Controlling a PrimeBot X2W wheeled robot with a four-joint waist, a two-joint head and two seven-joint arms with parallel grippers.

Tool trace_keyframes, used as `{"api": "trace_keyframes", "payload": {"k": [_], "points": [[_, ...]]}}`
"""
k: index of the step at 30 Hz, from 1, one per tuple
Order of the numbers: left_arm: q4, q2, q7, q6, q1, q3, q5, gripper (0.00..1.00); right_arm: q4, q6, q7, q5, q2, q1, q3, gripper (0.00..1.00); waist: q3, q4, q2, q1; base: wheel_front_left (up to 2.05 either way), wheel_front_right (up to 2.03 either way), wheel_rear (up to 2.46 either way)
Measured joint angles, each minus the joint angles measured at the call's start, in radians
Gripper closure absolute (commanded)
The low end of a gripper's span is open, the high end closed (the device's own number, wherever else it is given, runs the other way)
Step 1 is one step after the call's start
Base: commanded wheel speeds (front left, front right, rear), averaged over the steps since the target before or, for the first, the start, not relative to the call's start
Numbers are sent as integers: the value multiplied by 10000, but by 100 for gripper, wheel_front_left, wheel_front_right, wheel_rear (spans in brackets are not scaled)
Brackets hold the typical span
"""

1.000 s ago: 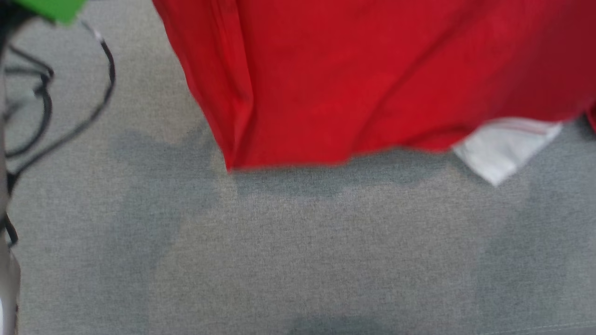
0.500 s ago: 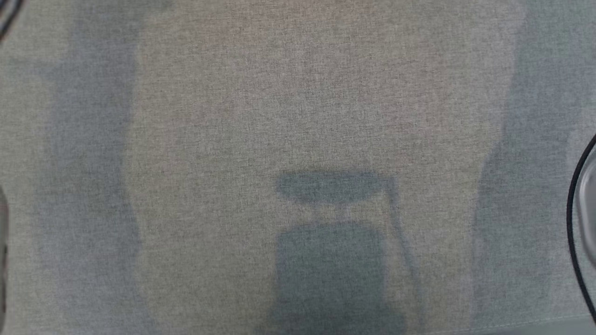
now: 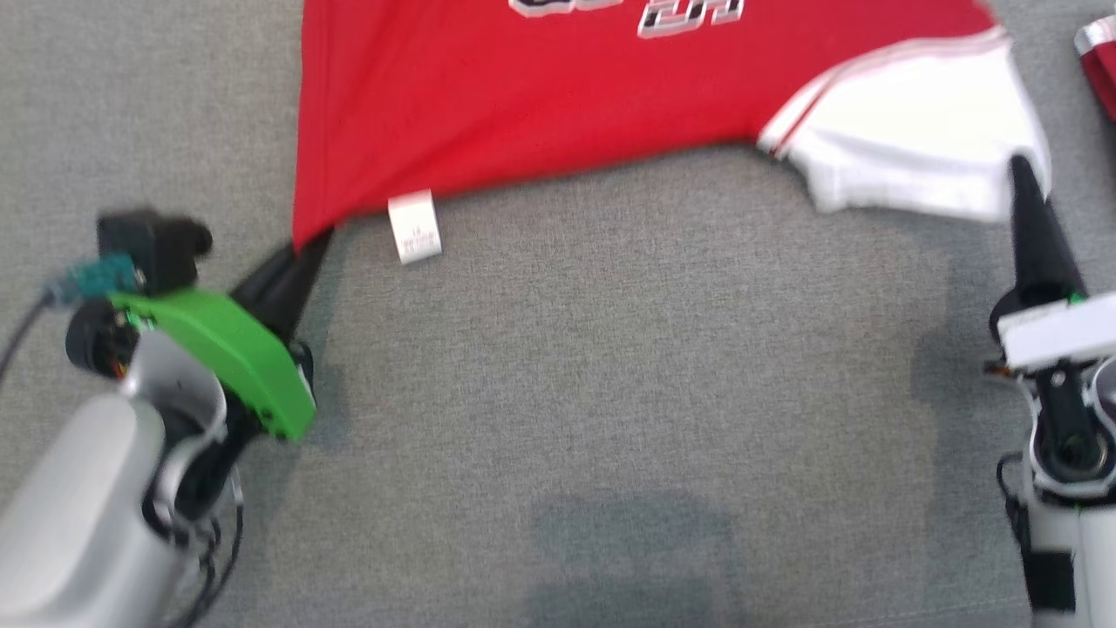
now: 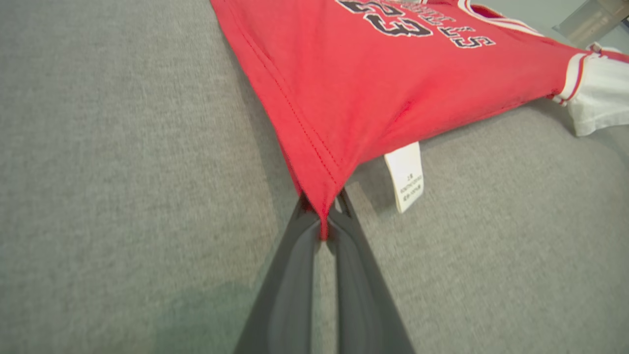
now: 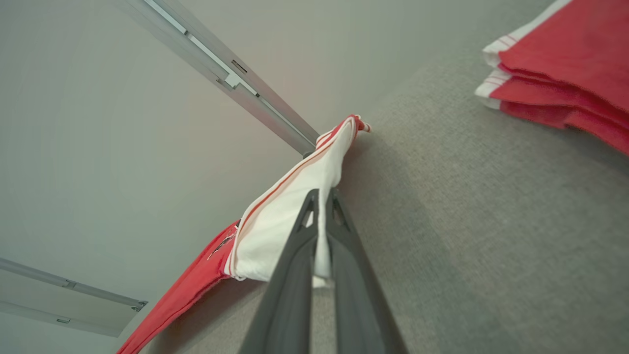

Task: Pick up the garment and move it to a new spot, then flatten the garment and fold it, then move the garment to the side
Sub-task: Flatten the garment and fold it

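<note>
Head camera had swung since the previous frame, bringing both pincers into frame; left pincer [image 3: 307, 247] clamped the red garment [image 3: 540, 96] at its hem corner, right pincer [image 3: 1022, 174] at its white sleeve, stretching it over the grey tabletop [image 3: 610, 392]; left wrist view resolved the numerals [image 4: 388, 22]; right wrist view showed a folded red stack [image 5: 565, 83].

Red jersey [image 3: 540, 96] on grey cloth surface [image 3: 610, 366]

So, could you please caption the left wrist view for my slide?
Left end effector shut on a hem corner of the red jersey, white label beside it.
</note>
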Motion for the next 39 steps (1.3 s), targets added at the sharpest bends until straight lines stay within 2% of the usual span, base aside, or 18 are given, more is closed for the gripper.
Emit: {"api": "trace_keyframes", "payload": {"k": [2,7,11,13,17,21,23,29,39], "points": [[-675,159,-245,497,1406,-44,-13,100,-132,2,-219,165,59,1117,222,100,-362,-17,0,0,0,0,0],[-2061,119,-815,1511,4419,-247,-265,100,-144,0,-591,389,-138,3424,692,100,-1281,-58,0,0,0,0,0],[-3053,-132,-1371,2265,6513,-314,-704,100,-403,2,-838,844,-267,5139,667,100,-1974,-69,0,0,0,0,0],[-3593,-286,-1534,2489,7341,-435,-834,100,-711,2,-999,1221,-326,5951,416,100,-2250,-47,0,-1,0,0,0],[-4449,-522,-1661,2583,8219,-677,-1160,100,-1120,0,-1080,1659,-591,6892,-8,100,-2542,109,0,-1,0,0,0],[-4602,-614,-1400,2477,7915,-731,-1325,100,-953,0,-826,1559,-886,6404,4,100,-2444,245,0,-1,0,0,0],[-4604,-629,-1087,2359,7342,-784,-1335,100,-794,0,-673,1302,-1028,5722,52,100,-2312,275,0,-1,0,0,0],[-4658,-750,-58,2362,5587,-759,-1367,100,-688,0,10,625,-1371,3499,408,100,-1857,371,0,-1,0,0,0],[-4566,-631,886,2669,4352,-362,-1682,100,123,0,1521,-533,-1898,735,943,100,-1450,496,0,-1,0,0,0]]}}
